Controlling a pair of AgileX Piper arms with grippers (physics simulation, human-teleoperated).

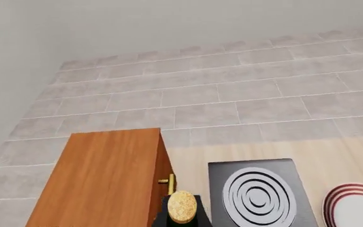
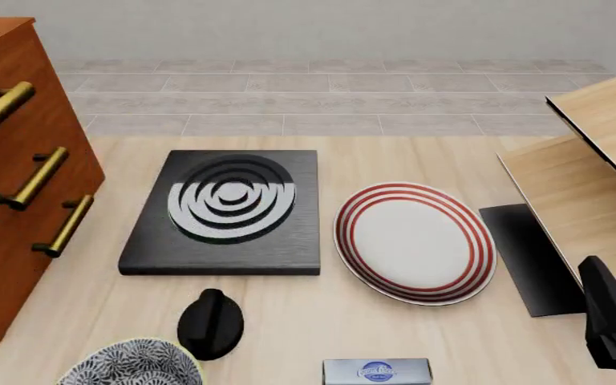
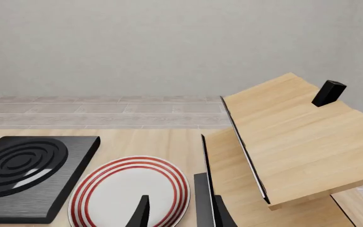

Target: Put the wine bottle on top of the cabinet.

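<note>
In the left wrist view the wine bottle shows only as its tan cork [image 1: 183, 206] and a bit of dark neck, close to the camera. It sits between the dark fingers of my left gripper [image 1: 181, 218], which is shut on it. The bottle hangs high in the air beside the front edge of the cabinet [image 1: 106, 179], just above the level of its top. A brass handle [image 1: 167, 180] shows beside the cork. In the front view the cabinet [image 2: 19, 200] stands at the far left; the bottle and left gripper are out of that view. My right gripper [image 3: 181, 217] is open and holds nothing.
A black slab with grey concentric rings [image 2: 228, 208] lies mid-table, with a red-rimmed white plate [image 2: 415, 241] to its right. Near the front edge are a black knob [image 2: 212, 321], a patterned bowl [image 2: 131, 365] and a small blue-grey box [image 2: 378, 371]. Pale slanted wood panels [image 2: 597, 176] fill the right side.
</note>
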